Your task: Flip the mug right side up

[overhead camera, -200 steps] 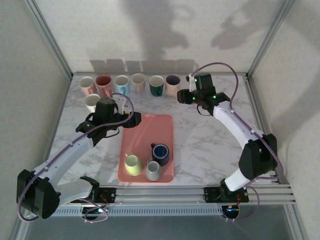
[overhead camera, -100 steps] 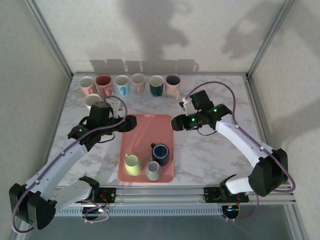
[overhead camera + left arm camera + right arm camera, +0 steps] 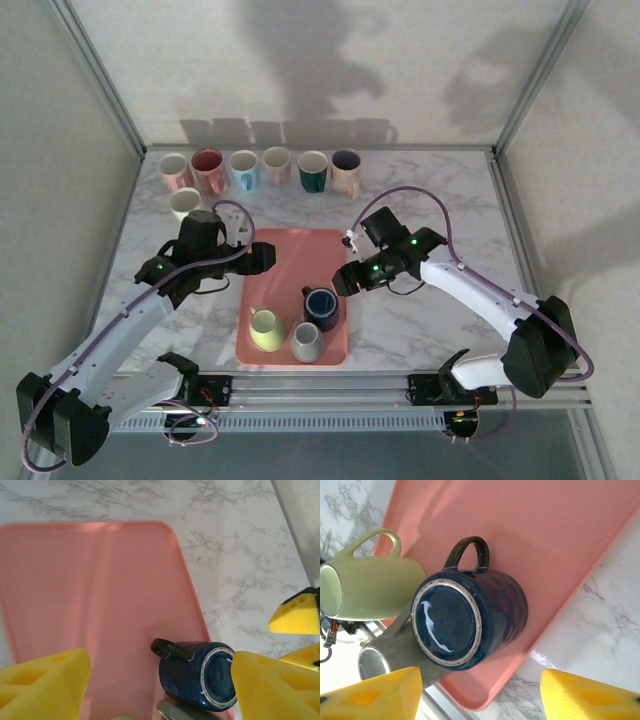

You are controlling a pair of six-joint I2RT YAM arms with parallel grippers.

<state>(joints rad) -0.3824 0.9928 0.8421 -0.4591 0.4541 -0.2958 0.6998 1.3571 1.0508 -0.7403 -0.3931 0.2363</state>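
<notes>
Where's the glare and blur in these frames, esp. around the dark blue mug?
Right wrist: bright highlights on the glossy base of the dark blue mug, a glare spot on the marble tabletop beside the pink tray, yellow fingers soft. Left wrist: mug sharp, near fingers blurred. Top external: large arm shadows on the back wall, no obvious glare.

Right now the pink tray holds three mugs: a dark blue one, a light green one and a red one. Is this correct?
Not quite. The third one is a grey mug, not a red one. The right wrist view shows it beside the dark blue mug and the light green mug on the pink tray.
</notes>
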